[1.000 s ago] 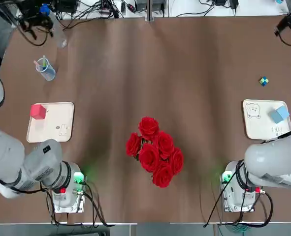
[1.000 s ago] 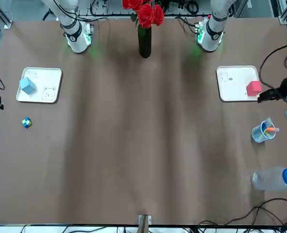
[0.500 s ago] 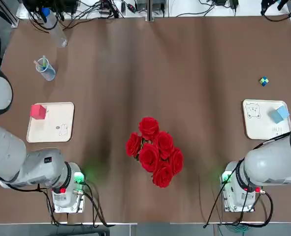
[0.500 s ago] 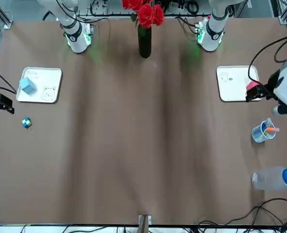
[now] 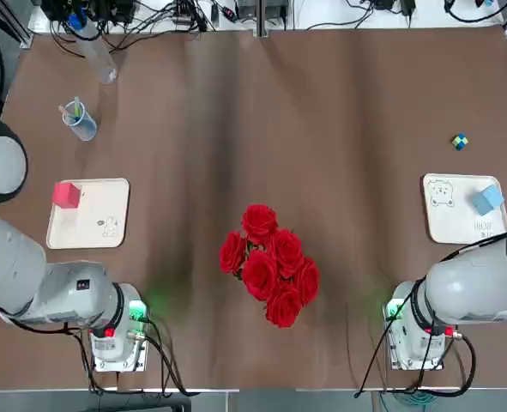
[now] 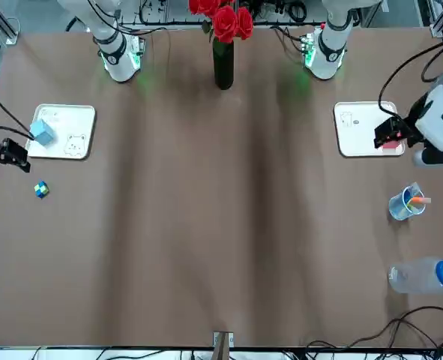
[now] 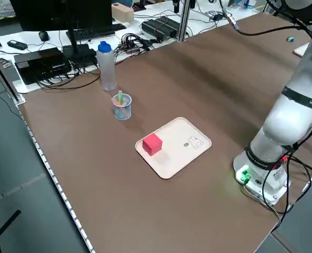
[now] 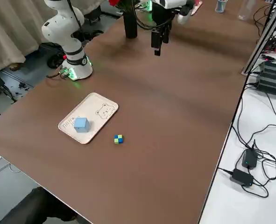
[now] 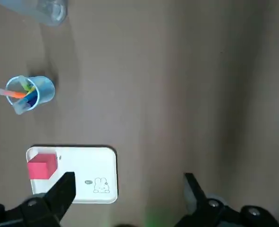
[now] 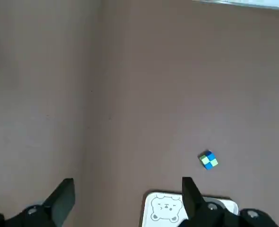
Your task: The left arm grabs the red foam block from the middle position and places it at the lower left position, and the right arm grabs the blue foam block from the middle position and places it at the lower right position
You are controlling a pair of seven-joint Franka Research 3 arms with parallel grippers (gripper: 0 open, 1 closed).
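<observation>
The left tool (image 9: 130, 194) and the right tool (image 10: 128, 196) are wide open, holding nothing, both high above the desk (image 5: 253, 120). Relative to the roses (image 5: 271, 264), the red block (image 5: 66, 195) sits on the left tray (image 5: 87, 225); the blue block (image 5: 487, 199) (also small) sits on the right tray (image 5: 452, 221).

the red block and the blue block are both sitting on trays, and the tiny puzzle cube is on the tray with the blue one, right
Not quite: the puzzle cube is on the bare table beside that tray, as the right side view shows. The red block and the blue block are indeed both on trays.
</observation>
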